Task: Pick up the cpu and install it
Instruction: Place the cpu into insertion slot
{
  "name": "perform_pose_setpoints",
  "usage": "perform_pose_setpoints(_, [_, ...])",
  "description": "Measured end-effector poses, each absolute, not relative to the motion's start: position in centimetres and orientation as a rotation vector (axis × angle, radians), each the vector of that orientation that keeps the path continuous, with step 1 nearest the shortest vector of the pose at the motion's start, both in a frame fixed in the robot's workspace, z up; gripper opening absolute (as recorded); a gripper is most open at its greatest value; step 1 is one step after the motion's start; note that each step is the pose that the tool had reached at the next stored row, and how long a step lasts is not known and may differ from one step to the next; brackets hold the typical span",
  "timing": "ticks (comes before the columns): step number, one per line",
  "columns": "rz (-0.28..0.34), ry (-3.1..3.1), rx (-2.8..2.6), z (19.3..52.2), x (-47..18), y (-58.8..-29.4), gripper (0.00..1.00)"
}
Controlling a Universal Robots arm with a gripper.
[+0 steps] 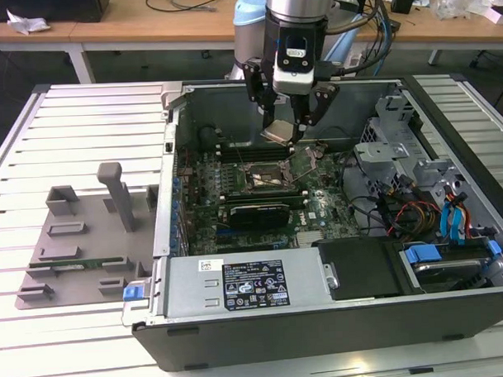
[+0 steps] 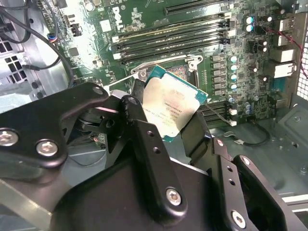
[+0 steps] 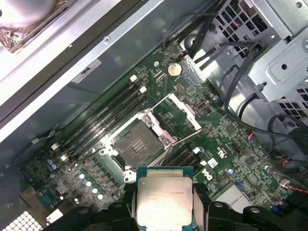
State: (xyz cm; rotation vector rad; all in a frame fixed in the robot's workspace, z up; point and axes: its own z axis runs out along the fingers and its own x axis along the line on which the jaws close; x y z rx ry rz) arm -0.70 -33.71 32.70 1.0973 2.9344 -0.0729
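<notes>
The cpu (image 1: 279, 132) is a small square chip with a silvery top plate and a thin dark rim. My gripper (image 1: 285, 129) is shut on it, with black fingers (image 2: 140, 126) pressing two opposite edges. The chip hangs tilted above the motherboard inside the open computer case (image 1: 240, 321). Both wrist views show the cpu (image 2: 171, 109) (image 3: 164, 196) held between the jaws, apart from the board. The open socket (image 3: 137, 145) (image 1: 263, 179) lies bare below the chip, a little toward the case's front, and its metal bracket (image 3: 181, 109) is swung up.
Memory slots (image 3: 103, 118) run beside the socket. A black card (image 1: 256, 214) sits in front of it. The power supply (image 1: 238, 285) lines the case's front. A drive cage (image 1: 399, 150) and cables (image 1: 418, 216) fill the exterior view's right. A grey fixture tray (image 1: 80, 236) with posts stands at the left.
</notes>
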Motion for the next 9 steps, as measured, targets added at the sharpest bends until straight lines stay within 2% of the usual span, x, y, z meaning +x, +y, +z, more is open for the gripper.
perform_pose_setpoints(9, [-0.074,2.859,1.289,32.65,-0.7,-33.71,0.55])
